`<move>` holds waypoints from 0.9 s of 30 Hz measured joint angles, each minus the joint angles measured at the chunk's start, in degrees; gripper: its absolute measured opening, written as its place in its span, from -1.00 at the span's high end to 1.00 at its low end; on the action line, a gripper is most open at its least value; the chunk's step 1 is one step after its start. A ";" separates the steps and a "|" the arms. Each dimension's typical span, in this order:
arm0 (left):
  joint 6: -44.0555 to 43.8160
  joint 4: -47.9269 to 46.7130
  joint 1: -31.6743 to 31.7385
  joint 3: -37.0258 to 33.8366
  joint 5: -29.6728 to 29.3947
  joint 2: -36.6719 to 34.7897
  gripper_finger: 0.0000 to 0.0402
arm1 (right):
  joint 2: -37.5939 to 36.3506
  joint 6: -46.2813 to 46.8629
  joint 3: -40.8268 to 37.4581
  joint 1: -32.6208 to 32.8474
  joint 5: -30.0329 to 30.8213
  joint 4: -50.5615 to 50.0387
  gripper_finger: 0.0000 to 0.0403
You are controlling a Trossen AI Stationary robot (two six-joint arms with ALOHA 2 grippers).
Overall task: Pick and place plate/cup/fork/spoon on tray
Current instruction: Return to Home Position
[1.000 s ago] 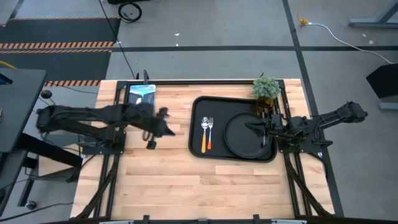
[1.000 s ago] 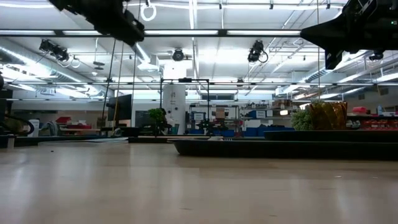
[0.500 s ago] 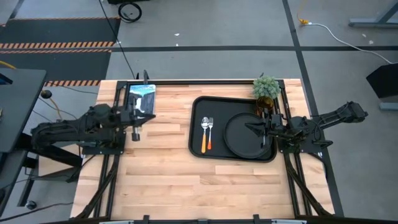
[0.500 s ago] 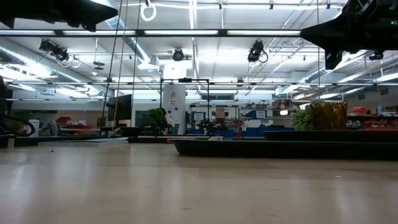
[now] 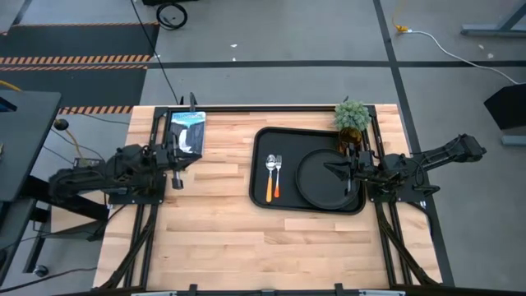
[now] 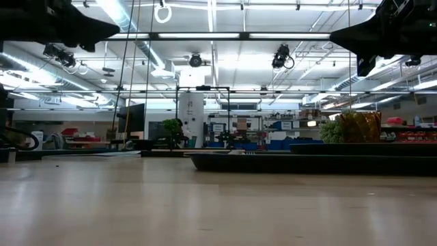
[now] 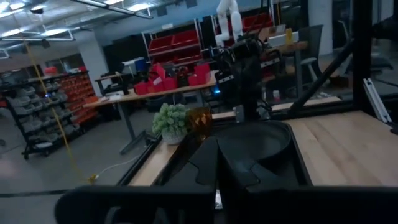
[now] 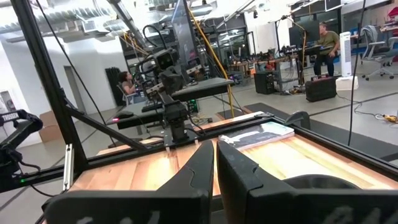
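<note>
High view is showing the plate, fork and spoon sitting on the tray, cup near the tray's far right corner. Left gripper and right gripper are both hanging closed and empty, so I'm guessing parked.

Robotics lab — red parts bins, workbenches, bare ceiling lights.

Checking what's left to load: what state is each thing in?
plate: flat on the tray
fork: lying on tray, beside spoon
spoon: lying on tray
cup: upright, by tray's far corner
left gripper: shut, empty, off the tray
right gripper: shut, empty, over plate
</note>
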 joint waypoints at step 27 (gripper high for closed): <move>-10.64 0.73 -0.35 -8.41 8.04 -9.38 0.95 | 0.00 -0.01 0.00 0.00 0.00 -0.01 0.87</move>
